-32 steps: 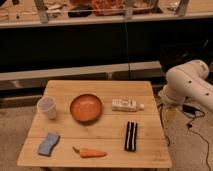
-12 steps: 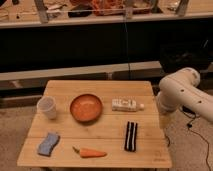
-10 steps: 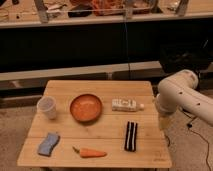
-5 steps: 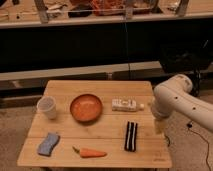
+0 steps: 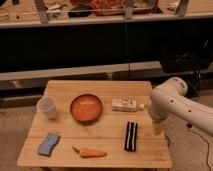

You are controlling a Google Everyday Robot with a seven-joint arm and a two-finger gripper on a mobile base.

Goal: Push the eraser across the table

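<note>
The end effector (image 5: 158,129) hangs at the worktop's (image 5: 100,89) right edge, jaws spread wide and holding nothing. The eraser (image 5: 131,136) lies just beside it on the carrot's (image 5: 92,153) side, not touching it. The white bottle (image 5: 125,104) lies farther back.

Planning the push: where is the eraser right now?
In the camera view, the eraser lies on the table's front right part, in front of the white bottle, between the carrot and the gripper at the right edge.

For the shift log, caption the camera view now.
Robot's open hand hovers at the table edge beside the striped black eraser, not yet touching it.
</note>
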